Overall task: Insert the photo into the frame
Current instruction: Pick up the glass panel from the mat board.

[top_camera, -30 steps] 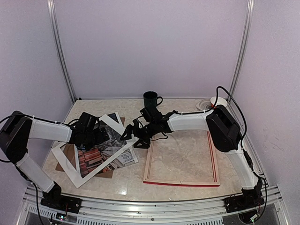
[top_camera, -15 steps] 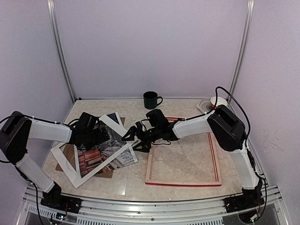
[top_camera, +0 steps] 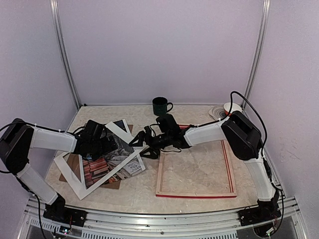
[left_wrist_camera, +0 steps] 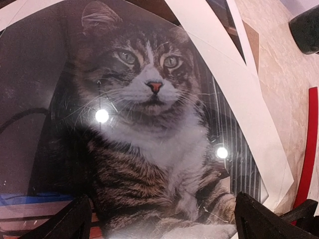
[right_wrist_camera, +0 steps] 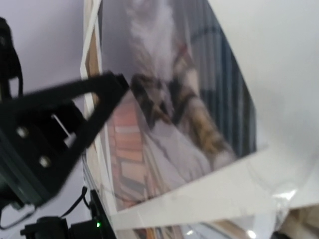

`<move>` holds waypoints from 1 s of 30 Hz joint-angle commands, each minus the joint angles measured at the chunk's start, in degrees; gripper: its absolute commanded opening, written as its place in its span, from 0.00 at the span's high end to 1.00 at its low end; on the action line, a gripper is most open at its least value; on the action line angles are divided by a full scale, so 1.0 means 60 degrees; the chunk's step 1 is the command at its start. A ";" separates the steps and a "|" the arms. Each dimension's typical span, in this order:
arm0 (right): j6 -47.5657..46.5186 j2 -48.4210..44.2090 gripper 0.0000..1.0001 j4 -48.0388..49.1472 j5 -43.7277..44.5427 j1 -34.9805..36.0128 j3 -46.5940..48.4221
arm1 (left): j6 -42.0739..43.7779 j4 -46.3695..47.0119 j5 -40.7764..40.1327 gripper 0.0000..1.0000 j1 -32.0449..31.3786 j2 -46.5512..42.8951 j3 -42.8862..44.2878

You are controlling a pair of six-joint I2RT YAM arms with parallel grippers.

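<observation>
Left wrist, tabby cat photo point(left_wrist_camera: 144, 124), white mat point(left_wrist_camera: 232, 89) overlapping, red frame point(left_wrist_camera: 306, 149) near.

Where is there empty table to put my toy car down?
Bare table shows inside the frame, and at the back, right of the mug. The left is crowded: the photo, white mat, left gripper and right gripper.

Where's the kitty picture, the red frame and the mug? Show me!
photo point(left_wrist_camera: 149, 84), left wrist view, on the cat's face.
frame point(top_camera: 194, 195), top view, on its near red edge.
mug point(top_camera: 160, 106), top view, on its dark side.
</observation>
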 commanded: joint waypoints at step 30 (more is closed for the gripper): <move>-0.1425 0.0787 0.07 -0.3700 0.1383 -0.0261 0.2500 | -0.0257 0.0820 0.0286 0.03 -0.0146 -0.0144 -0.0368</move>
